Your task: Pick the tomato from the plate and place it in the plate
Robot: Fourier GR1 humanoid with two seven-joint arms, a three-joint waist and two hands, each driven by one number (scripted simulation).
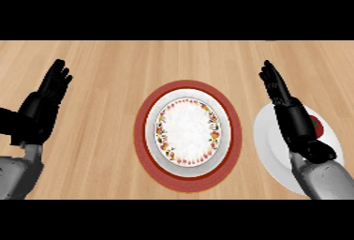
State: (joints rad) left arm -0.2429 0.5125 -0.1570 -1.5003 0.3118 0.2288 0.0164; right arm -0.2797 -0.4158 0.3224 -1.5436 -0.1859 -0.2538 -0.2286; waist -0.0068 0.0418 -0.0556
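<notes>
Bare wooden counter (104, 103) is lying open beyond and beside the left hand's (41, 110) straight fingers. The red-rimmed plate (188, 180) is sitting between the hands. The right hand (290, 115) is hanging over the white plate (266, 140), partly hiding the tomato (317, 126) beside its wrist.

Items counted on the wooden counter (104, 178): two plates, namely one red-rimmed plate (187, 135) with a patterned centre and one plain white plate (271, 140). One tomato (317, 126), partly hidden, lies on the white plate. Two black hands: left hand (43, 105), right hand (289, 112).
</notes>
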